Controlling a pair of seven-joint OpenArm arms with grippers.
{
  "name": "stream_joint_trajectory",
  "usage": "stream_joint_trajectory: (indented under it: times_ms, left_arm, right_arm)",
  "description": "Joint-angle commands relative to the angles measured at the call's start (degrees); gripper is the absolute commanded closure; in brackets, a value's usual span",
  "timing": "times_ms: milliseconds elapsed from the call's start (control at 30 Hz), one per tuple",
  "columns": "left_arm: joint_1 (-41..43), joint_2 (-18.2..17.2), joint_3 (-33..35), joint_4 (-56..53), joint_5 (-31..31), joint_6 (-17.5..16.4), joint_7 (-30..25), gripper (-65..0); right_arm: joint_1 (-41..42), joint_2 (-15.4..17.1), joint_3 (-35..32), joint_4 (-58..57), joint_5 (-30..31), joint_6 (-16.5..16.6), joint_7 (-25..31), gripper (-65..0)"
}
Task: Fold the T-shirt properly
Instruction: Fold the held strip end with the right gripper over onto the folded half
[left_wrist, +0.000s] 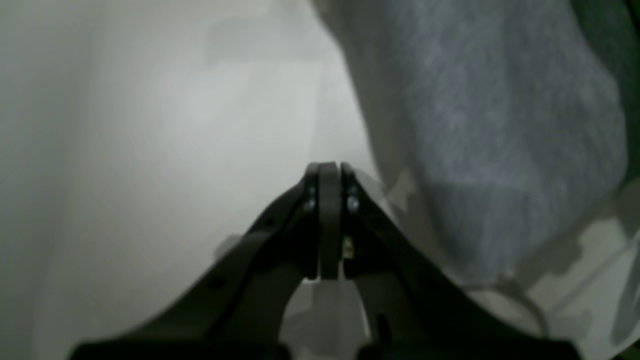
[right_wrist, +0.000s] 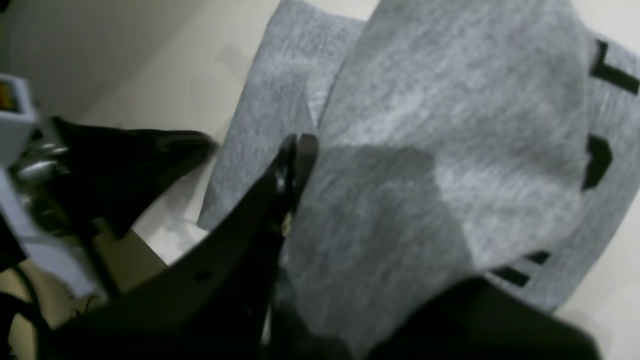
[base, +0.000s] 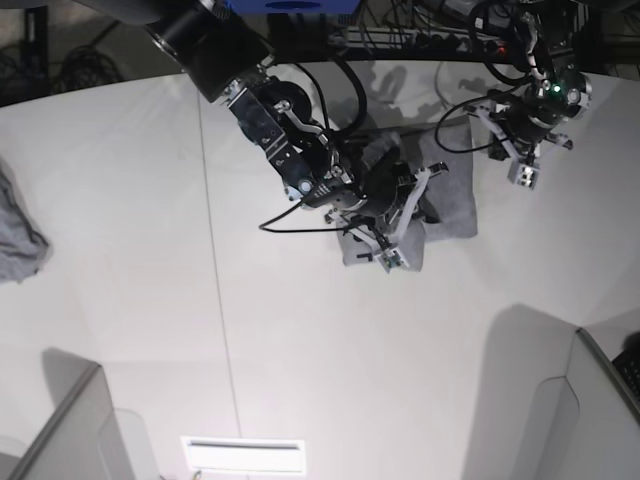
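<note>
Scanning the base view from its left edge: a small grey cloth lump (base: 18, 238) lies at mid-left, well apart from the work and untouched. No lettering shows on it, so it reads as a separate item.

Centre of the base view: the T-shirt (base: 450, 205) lies on the white table (base: 150, 300) as a compact grey bundle, already gathered into several layers rather than spread flat. The right tool (base: 385, 225) sits over its near left part. In the right wrist view, that tool (right_wrist: 298, 150) has its jaws nearly together with a plain grey layer of cloth running up against them at centre frame; judged as pinching a fold of the T-shirt. Black block letters peek out at the right edge of that view, beneath the lifted plain layer.

Upper right of the base view: the left tool (base: 520, 165) hangs just beside the bundle's far right edge. The left wrist view shows its jaws pressed fully together on nothing, grey cloth lying to the right.

Progress, as a judgement: early folds done, a late fold in hand. Left to do: laying this layer down, squaring edges, letting go.
</note>
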Motion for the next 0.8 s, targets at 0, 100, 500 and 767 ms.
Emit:
stream_joint_trajectory:
  times_ms: [0,100,500,767]
  left_arm:
    - [0.9,-0.6,-1.2,1.1,-0.5,-0.1,-0.6,0.0]
    - [3.1,-0.6,-5.9,1.6,-0.6,-0.3,-0.6,0.0]
    - [6.2,0.9,-21.2,5.7,-0.8,-8.3,-0.5,0.0]
    - [5.6,1.8,-22.6,5.9,-0.8,-8.3,-0.5,0.0]
  right_arm:
    - [1.5,-1.1,0.0,0.7,0.7,0.4,1.5,0.0]
    - [3.6,-1.1,0.0,0.6,0.7,0.4,0.5,0.0]
    - [3.3,-1.2,-0.3,-2.4,0.7,0.4,0.3,0.0]
    - [2.8,-1.3,-0.2,-3.5,0.7,0.4,0.3,0.0]
